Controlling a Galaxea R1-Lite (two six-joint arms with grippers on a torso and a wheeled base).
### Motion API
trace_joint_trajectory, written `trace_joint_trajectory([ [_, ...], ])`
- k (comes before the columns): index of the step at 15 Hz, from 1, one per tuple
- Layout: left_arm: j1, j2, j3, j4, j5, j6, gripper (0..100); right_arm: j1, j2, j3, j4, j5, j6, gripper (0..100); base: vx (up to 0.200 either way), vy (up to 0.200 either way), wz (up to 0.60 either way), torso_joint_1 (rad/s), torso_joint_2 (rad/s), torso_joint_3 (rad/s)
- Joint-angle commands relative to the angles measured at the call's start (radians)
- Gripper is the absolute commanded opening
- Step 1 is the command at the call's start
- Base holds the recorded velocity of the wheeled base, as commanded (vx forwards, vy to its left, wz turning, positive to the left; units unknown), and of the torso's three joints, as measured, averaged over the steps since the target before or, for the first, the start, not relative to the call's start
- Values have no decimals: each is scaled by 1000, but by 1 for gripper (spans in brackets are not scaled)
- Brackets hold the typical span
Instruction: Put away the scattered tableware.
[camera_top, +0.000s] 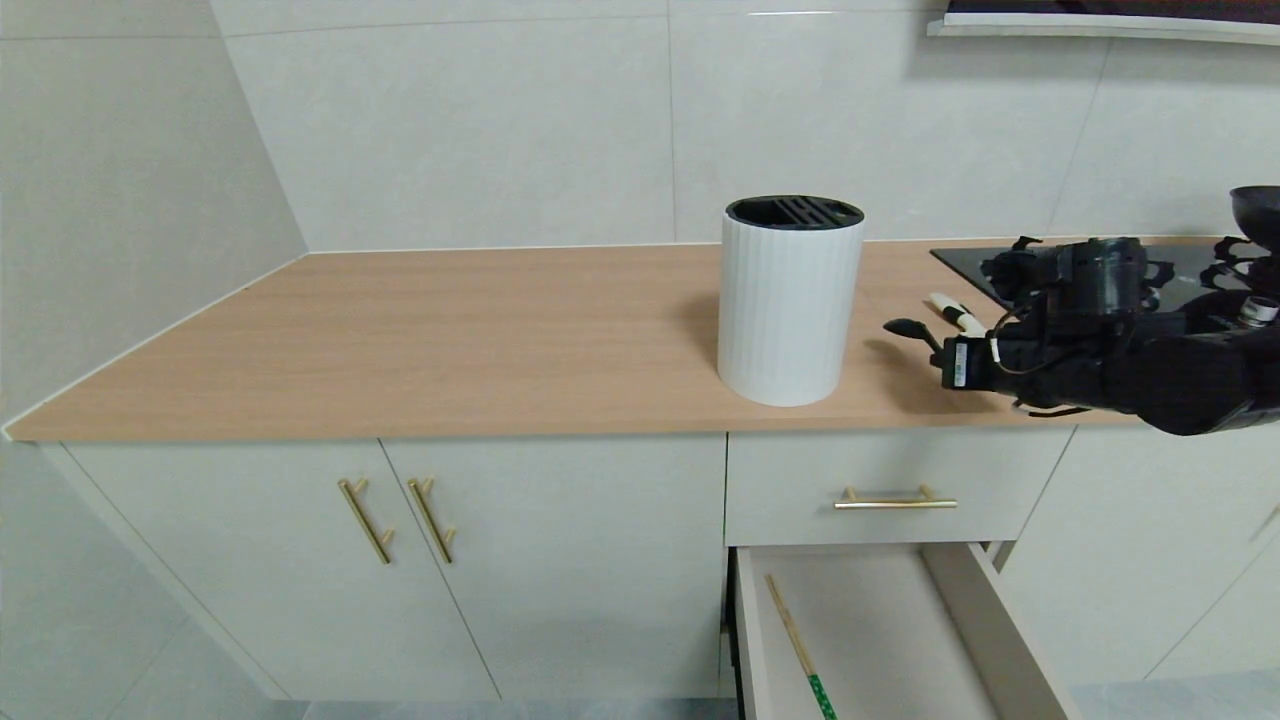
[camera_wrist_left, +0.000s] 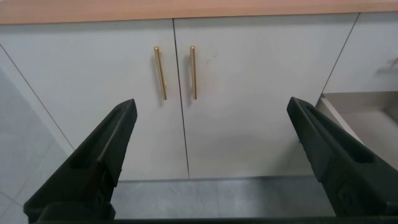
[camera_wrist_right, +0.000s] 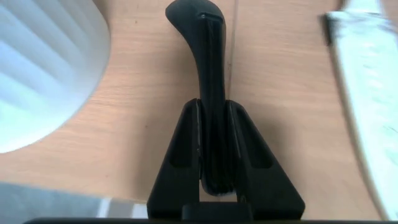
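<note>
Utensil handle (camera_wrist_right: 202, 37) tight in right end effector (camera_wrist_right: 212, 109); chopstick (camera_top: 790, 625) in open drawer (camera_top: 960, 600).

White ribbed holder (camera_top: 788, 310) with black top, black utensil (camera_wrist_right: 208, 68), tan wood-grain counter (camera_top: 450, 340)

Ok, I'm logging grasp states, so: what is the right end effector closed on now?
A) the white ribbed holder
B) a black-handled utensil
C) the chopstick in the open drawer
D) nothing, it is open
B: in the right wrist view the right end effector clamps the black-handled utensil from both sides, next to the white ribbed holder.
</note>
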Motion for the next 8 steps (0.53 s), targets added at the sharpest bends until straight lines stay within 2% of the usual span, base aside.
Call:
trace_joint_trajectory([
  [1, 0, 0, 0, 0, 0, -1, 100, 30, -134, 45, 64, -30, 24, 0, 0, 0, 0, 0, 0, 0],
  [6, 0, 0, 0, 0, 0, -1, 100, 134, -384, 261, 220, -75, 36, 0, 0, 0, 0, 0, 0, 0],
  [8, 0, 0, 0, 0, 0, -1, 100, 145, -476, 356, 260, -75, 36, 0, 0, 0, 0, 0, 0, 0],
])
